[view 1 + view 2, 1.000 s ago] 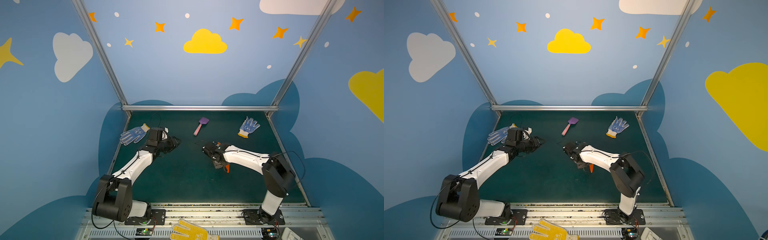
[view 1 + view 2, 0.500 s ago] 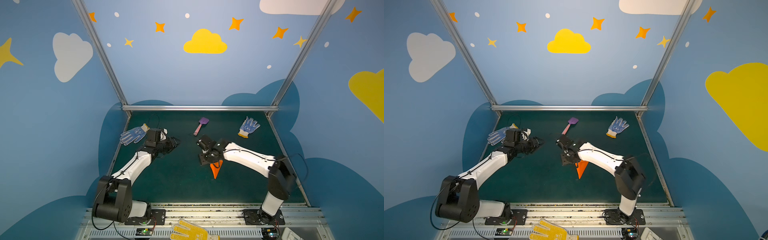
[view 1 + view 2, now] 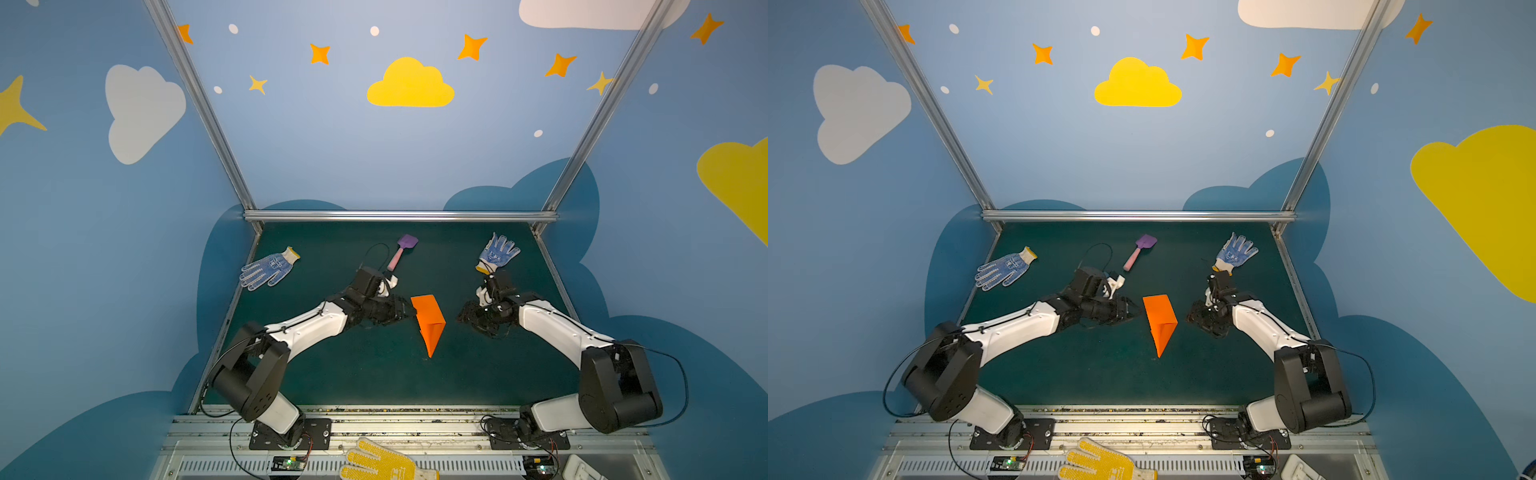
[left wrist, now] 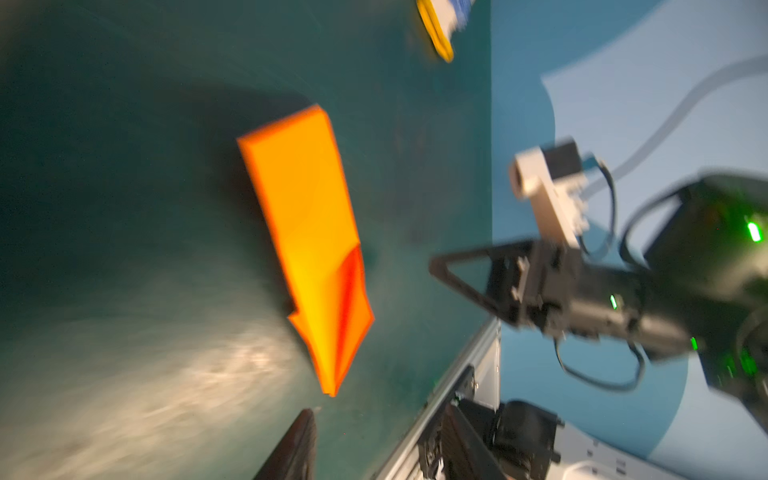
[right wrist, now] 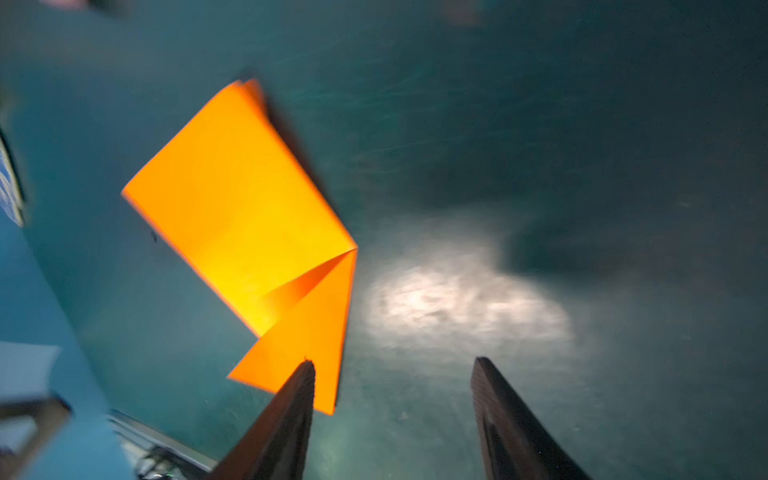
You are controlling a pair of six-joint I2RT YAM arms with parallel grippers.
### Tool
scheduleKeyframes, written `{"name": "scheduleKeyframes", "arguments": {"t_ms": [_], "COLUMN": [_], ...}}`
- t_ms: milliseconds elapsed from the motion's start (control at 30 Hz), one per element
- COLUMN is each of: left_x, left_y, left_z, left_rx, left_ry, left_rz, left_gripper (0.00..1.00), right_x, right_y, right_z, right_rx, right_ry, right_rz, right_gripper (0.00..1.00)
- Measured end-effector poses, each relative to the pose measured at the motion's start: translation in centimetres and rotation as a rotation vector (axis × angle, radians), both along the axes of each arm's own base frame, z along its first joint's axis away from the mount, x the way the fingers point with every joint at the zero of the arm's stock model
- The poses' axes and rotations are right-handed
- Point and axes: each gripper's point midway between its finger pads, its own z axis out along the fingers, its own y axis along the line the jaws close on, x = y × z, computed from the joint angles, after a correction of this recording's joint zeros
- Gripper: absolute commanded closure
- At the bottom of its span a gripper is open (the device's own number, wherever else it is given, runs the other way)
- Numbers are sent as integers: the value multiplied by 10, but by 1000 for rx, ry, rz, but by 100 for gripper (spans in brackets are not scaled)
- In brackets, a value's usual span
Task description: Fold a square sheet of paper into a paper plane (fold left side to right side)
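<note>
The square sheet of paper [image 3: 428,320] [image 3: 1160,322] is a folded orange piece lying on the green mat, broad at the back and tapering to a point toward the front. My left gripper [image 3: 410,311] sits just left of its edge. In the left wrist view the paper [image 4: 307,232] lies ahead of the open left gripper [image 4: 382,440], nothing between the fingers. My right gripper [image 3: 463,318] is a short gap to the paper's right. In the right wrist view that gripper [image 5: 392,365] is open and empty, with the paper [image 5: 241,216] off to one side of it.
Two blue-dotted gloves [image 3: 268,270] [image 3: 496,253] lie at the back left and back right of the mat. A purple-headed spatula [image 3: 401,251] lies at the back middle. A yellow glove [image 3: 382,461] rests on the front rail.
The right gripper, which was shut over the paper in the middle, has opened and drawn back to the right, leaving the paper on the mat. The left gripper has moved right, up to the paper.
</note>
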Motion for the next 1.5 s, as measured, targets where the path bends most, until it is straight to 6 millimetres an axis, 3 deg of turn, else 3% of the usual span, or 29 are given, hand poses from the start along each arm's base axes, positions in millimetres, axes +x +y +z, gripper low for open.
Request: {"name": "scheduleKeyframes", "arguments": {"t_ms": [233, 367, 633, 833, 1000, 1500], "left_x": [-21, -22, -6, 11, 15, 21], "left_y": [-77, -91, -78, -65, -53, -45], "left_z": [-13, -34, -68, -79, -104, -106], "left_rx": [-22, -1, 59, 69, 100, 60], "left_ry": [17, 45, 85, 93, 123, 110], "left_rz": [-149, -166, -114, -75, -57, -51], "left_gripper": [64, 67, 69, 69, 70, 72], "right_x": [2, 4, 8, 7, 5, 22], "right_y": [-3, 1, 10, 20, 38, 69], "right_z": [-8, -8, -6, -16, -24, -27], "right_rx": [141, 183, 240, 278, 301, 358], "right_ry": [15, 10, 0, 36, 56, 38], "right_rz": [-59, -56, -30, -1, 53, 102], "right_gripper": [40, 40, 40, 40, 40, 42]}}
